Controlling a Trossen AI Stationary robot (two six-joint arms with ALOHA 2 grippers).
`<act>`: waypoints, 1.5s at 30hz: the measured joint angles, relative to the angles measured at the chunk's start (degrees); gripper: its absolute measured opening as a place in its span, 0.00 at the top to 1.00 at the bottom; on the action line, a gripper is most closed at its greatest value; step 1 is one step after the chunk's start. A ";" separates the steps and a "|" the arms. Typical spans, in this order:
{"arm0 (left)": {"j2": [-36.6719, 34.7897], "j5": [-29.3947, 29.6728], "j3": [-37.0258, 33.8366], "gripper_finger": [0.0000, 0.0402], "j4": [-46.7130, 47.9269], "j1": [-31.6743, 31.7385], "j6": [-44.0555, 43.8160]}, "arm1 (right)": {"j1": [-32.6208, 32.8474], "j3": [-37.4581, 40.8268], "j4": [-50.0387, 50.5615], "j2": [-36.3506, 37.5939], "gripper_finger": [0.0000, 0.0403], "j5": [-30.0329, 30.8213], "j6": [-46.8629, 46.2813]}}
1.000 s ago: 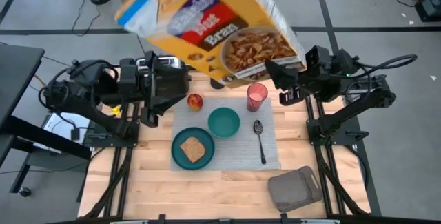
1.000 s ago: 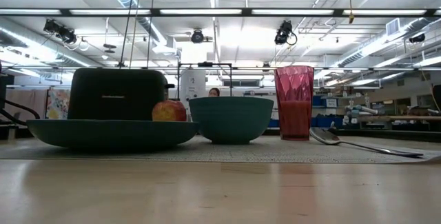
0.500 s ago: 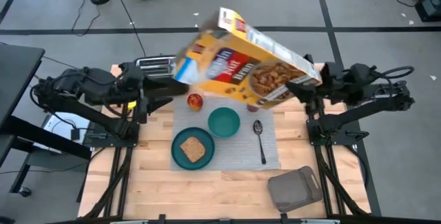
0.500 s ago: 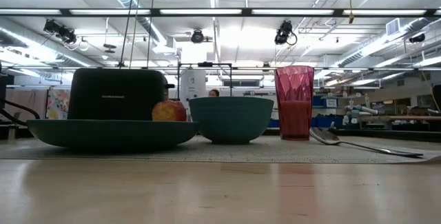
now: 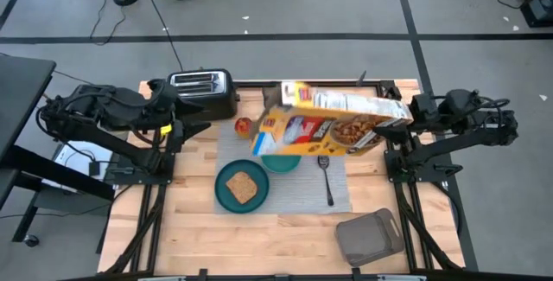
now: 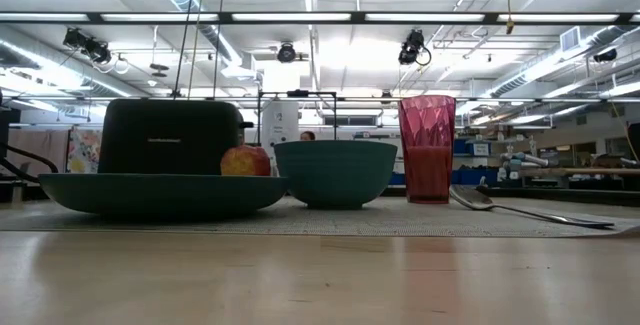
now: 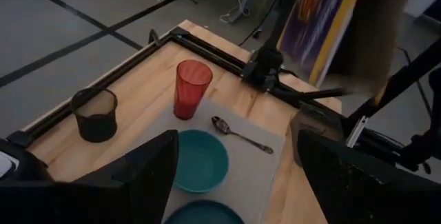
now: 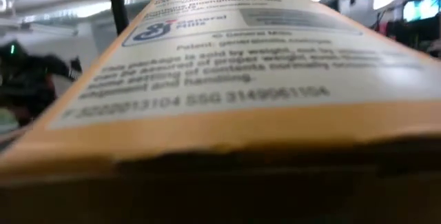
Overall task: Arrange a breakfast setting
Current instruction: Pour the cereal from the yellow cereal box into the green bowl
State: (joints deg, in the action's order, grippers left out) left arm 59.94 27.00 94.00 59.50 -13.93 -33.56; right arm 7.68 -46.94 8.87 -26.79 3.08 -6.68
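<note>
A yellow cereal box [image 5: 333, 121] hangs over the grey placemat [image 5: 341, 196], covering the pink-red cup and part of the teal bowl [image 5: 281, 163] in the high view. My right gripper [image 5: 413, 112] is shut on the box at the table's right. The cup [image 7: 191, 88], bowl [image 7: 200, 169] and spoon [image 7: 241, 134] show in the left wrist view. The teal plate [image 5: 226, 196] bears the toast slice [image 5: 241, 186]. The apple [image 5: 244, 126] rests on the mat's far left corner. My left gripper [image 5: 192, 118] is open and empty at the table's left. My right gripper holds the cereal box by its right-hand end [image 5: 399, 112], coming level from the table's right side. The box lies lengthwise toward the table's left, one narrow side up, lifted clear above the bowl and cup. The box itself fills the right wrist view [image 8: 220, 79] and hides the fingers.
A black-and-chrome toaster [image 5: 203, 86] stands at the far left of the table. A grey square tray [image 5: 370, 236] lies at the near right. A black mesh cup [image 7: 95, 114] stands at the far edge beyond the pink-red cup.
My right gripper has gone down and toward the table's right edge with the cereal box. The box has sunk from high above the table to still well above the bowl and has turned one narrow side up. My left arm has drawn back toward the table's left edge.
</note>
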 joint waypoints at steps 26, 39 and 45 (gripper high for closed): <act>-0.09 0.38 0.00 0.25 -5.08 -0.44 6.16 | 0.00 0.01 24.86 7.78 0.49 -0.60 -1.12; -0.09 0.38 0.00 0.25 -4.83 -0.44 5.93 | -0.02 4.66 29.84 7.68 0.49 4.64 -1.06; -0.09 0.38 0.00 0.25 -4.83 -0.44 5.75 | 0.00 7.48 29.71 7.63 0.49 8.38 -1.11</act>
State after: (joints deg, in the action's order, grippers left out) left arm 59.86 27.38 94.00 54.68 -14.37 -27.81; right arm 7.68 -39.45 38.58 -19.17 11.46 -7.78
